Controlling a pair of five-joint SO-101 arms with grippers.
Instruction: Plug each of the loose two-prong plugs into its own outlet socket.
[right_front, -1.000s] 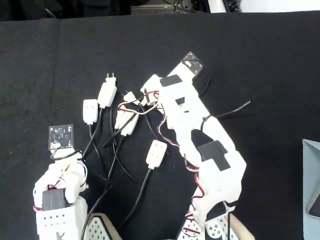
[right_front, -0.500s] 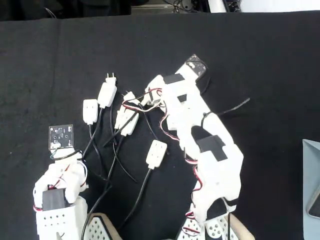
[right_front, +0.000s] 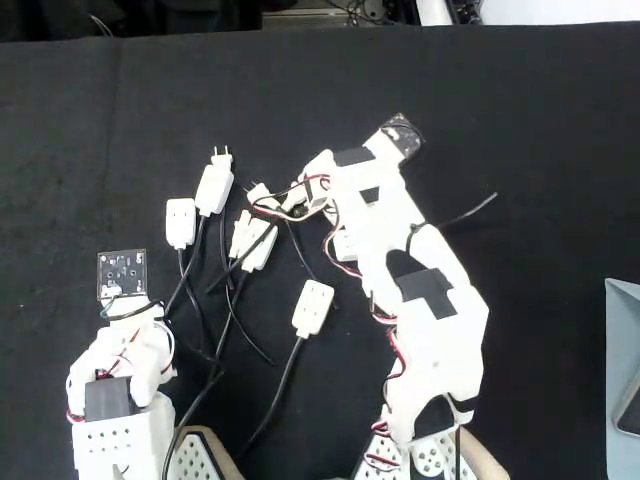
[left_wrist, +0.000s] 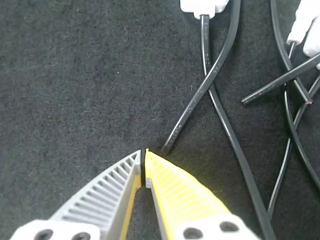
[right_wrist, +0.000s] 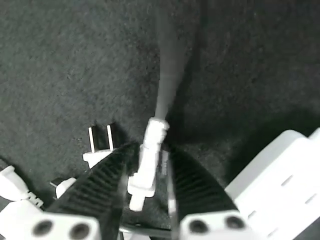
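**One plug gripped, no socket filled yet**

Our right jaws are closed on a white plug, which lies lengthwise between them. Its cord runs off past the tips. Just to one side of these jaws a second plug rests on the table with both prongs bare. Close on the other side is a slotted block, which we take for an outlet socket. Our left jaws are shut tip to tip on nothing, and black cords cross just ahead of them.

We judge the task barely begun. From above, the far socket lies beyond the right jaws' tips and the near socket lies back from them, beside the right arm. As far as we can see, neither has a plug in it. A long plug and a pair of plugs lie loose between the two sets of jaws. Every pairing is left to make.

For room, the table is bare and wide behind and to the outer side of the right jaws. The crowding is all ahead of them, where plugs, sockets and crossing cords lie close together. We expect any carry toward a socket could drag a neighbouring cord. A grey object at the table's edge is well apart from both sets of jaws.
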